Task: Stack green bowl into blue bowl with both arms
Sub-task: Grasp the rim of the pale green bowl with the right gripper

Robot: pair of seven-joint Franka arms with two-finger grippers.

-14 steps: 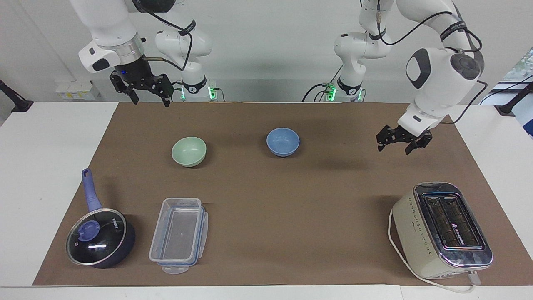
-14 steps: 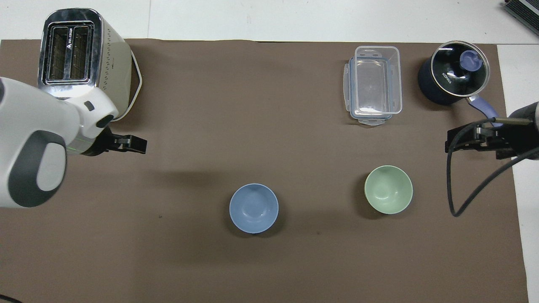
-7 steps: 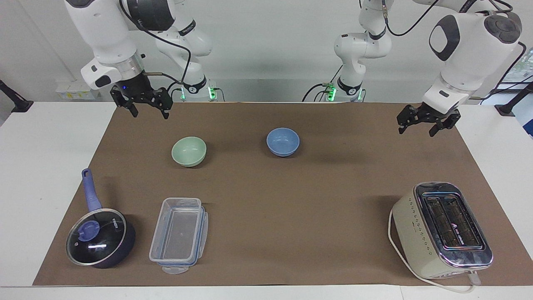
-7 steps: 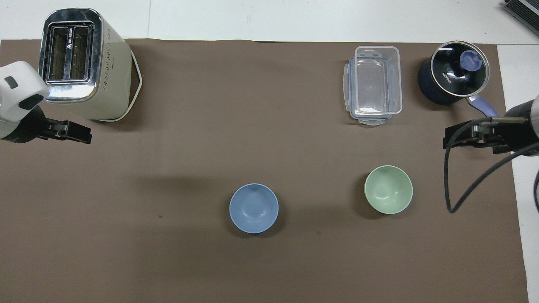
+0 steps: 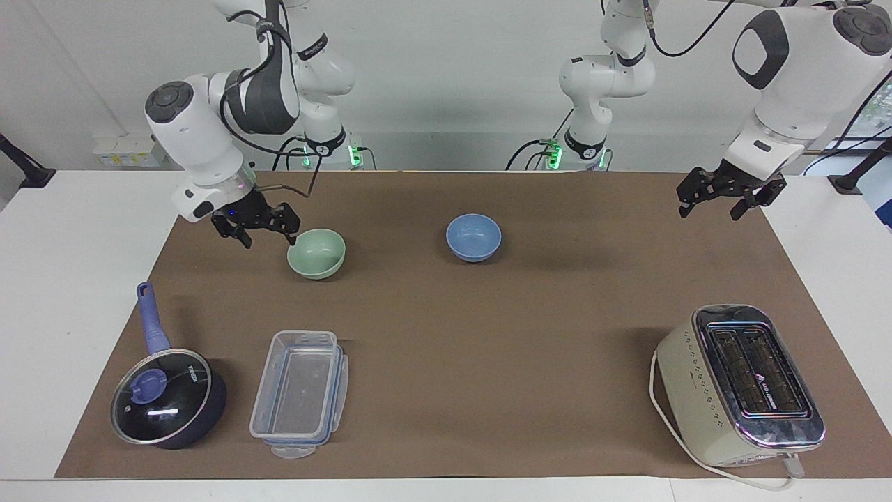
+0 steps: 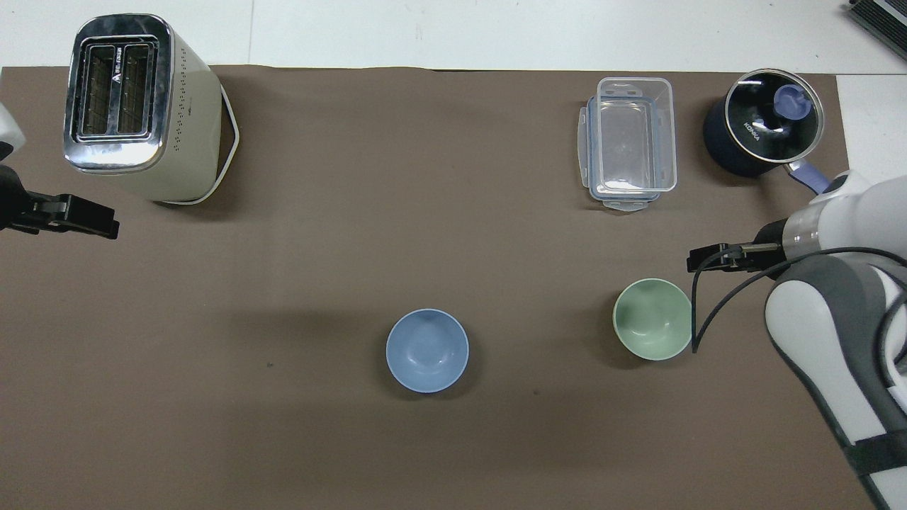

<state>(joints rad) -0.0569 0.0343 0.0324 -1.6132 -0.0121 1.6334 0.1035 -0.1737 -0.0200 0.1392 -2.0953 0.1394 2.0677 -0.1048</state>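
The green bowl stands upright on the brown mat, toward the right arm's end; it also shows in the overhead view. The blue bowl stands upright near the mat's middle, beside the green bowl, and shows in the overhead view too. My right gripper is open and empty, raised near the green bowl, with its fingertips still well above the bowl's rim; it also shows in the overhead view. My left gripper is open and empty, raised over the mat's edge at the left arm's end.
A cream toaster with its cord stands farthest from the robots at the left arm's end. A clear plastic container and a dark lidded pot with a blue handle stand farther from the robots than the green bowl.
My right gripper has come down from above the mat's robot-side edge toward the green bowl. My left gripper has risen and drawn back toward its own end of the table. Both bowls are unmoved.
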